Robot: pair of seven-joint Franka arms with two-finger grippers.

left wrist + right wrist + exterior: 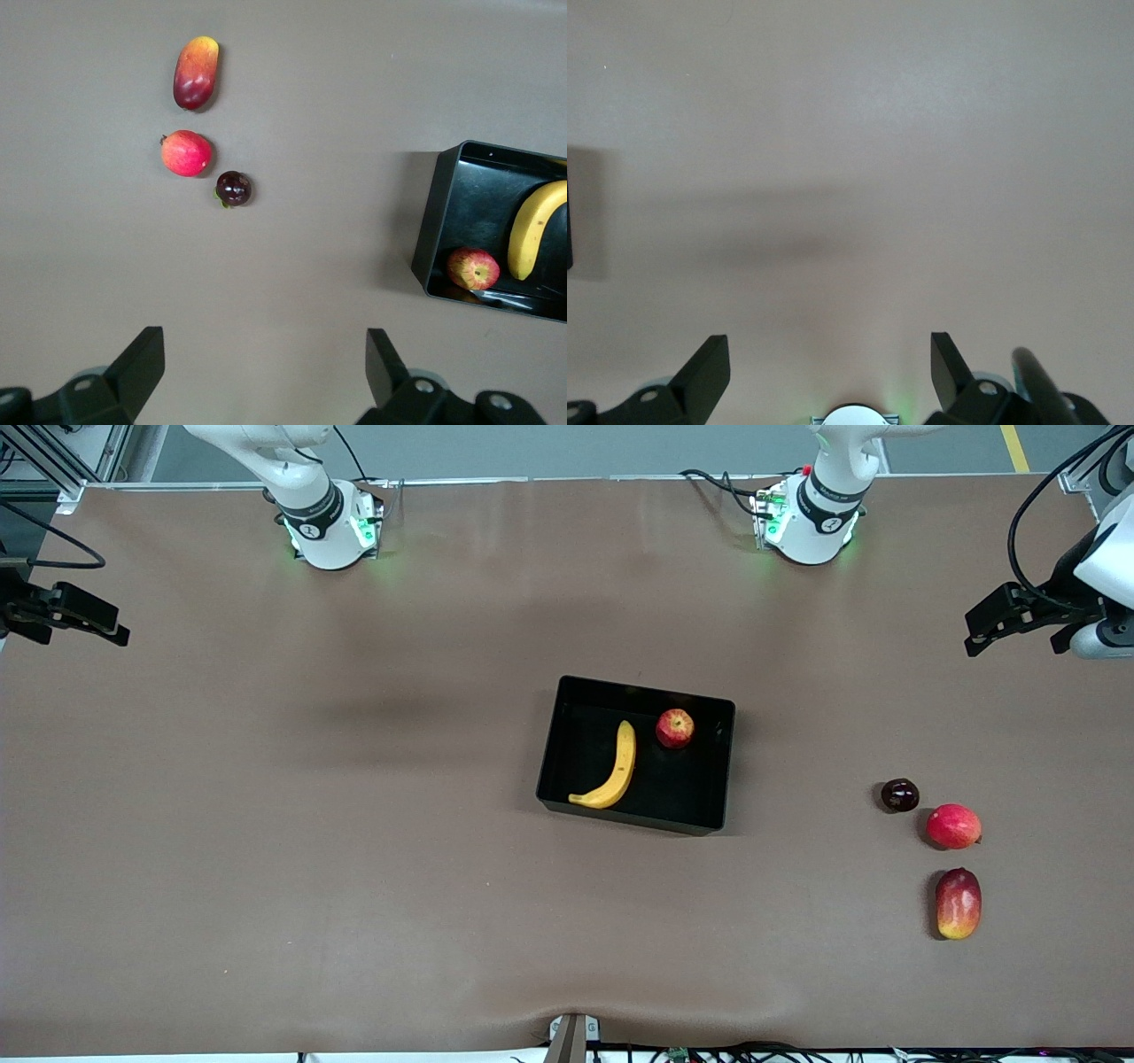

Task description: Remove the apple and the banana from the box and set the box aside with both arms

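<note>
Glossy black plastic forms the one box, a shallow tray near the middle of the brown table. Two fruits lie in it: one yellow banana, curved, lying toward the right arm's end of the tray, and one small red apple with yellowish patches beside the banana's upper end, close to the tray wall that faces the robots' bases.

Three more fruits sit on the table toward the left arm's end, well apart from the tray: one small dark purple round fruit, one plain red round fruit just beside it and nearer the front camera, and one oval red-yellow mango nearer again.

The left gripper hangs high over the table toward the left arm's end, fingers wide apart and empty. The right gripper hangs high over the table toward the right arm's end, its fingers likewise spread and holding nothing.
</note>
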